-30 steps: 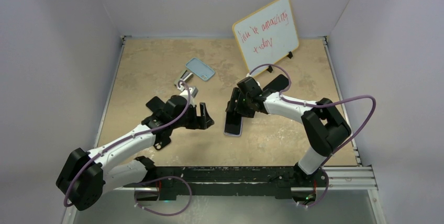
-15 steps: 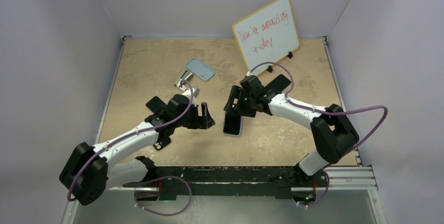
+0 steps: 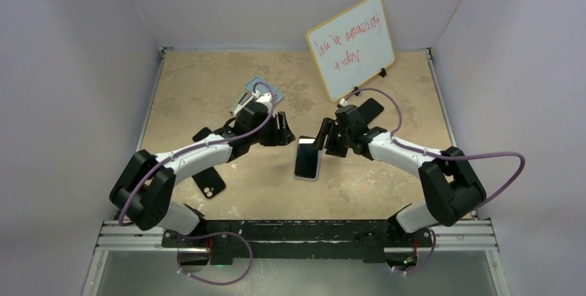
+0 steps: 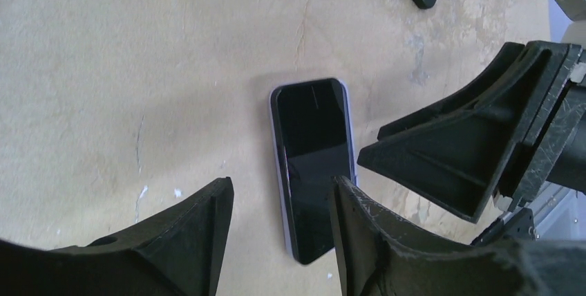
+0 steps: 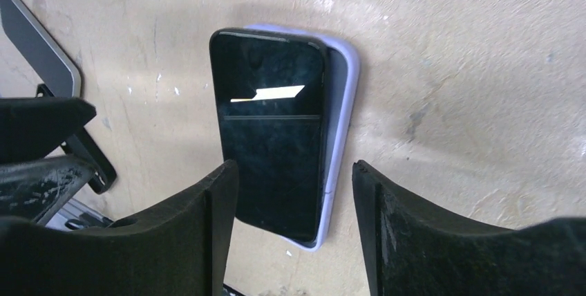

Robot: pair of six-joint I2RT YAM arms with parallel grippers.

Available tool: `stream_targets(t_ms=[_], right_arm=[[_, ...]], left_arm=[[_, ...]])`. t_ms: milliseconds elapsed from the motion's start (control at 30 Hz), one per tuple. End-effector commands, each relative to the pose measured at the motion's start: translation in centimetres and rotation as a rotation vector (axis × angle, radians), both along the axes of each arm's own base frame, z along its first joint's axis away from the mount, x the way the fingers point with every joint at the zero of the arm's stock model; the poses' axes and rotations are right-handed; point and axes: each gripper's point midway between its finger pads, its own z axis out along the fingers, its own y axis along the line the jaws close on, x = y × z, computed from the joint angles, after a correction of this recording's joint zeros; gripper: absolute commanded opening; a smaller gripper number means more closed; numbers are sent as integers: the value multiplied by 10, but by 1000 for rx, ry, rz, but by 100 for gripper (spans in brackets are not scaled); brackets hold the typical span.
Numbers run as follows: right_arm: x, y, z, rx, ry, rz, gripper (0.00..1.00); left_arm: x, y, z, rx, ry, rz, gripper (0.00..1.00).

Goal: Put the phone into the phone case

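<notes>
While both arms are hovering with nothing gripped, the phone (image 5: pixel 273 144) is lying, apparently only half-seated, in the phone case (image 5: pixel 345 102) on the tabletop (image 5: pixel 470 68). Right fingers (image 5: pixel 428 241) are spread wide and straddling it, long axis running straight ahead between them. Left fingers (image 4: pixel 186 241) are also spread and looking slightly farther off.

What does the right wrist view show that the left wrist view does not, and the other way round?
Only right wrist: the phone sits skewed in the lilac case, a strip of the case's inside bare along one edge. Only left wrist: the right gripper, open, beside the phone. Both: the phone lying screen up on the table.
</notes>
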Motion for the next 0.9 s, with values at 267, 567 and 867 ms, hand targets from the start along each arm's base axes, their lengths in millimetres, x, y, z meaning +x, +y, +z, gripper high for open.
stream_targets(t_ms=[267,567,867], right_arm=[[24,-9,-4,74,-81,26,57],[27,0,-20,127,-51,33,55],[35,0,-26,113,-88,43,48]], left_arm=[[39,-49,-11,-78,-4,-98,47],[40,-61,-38,-59,52,-164,38],[38,-70,-47,-60,75,-215,14]])
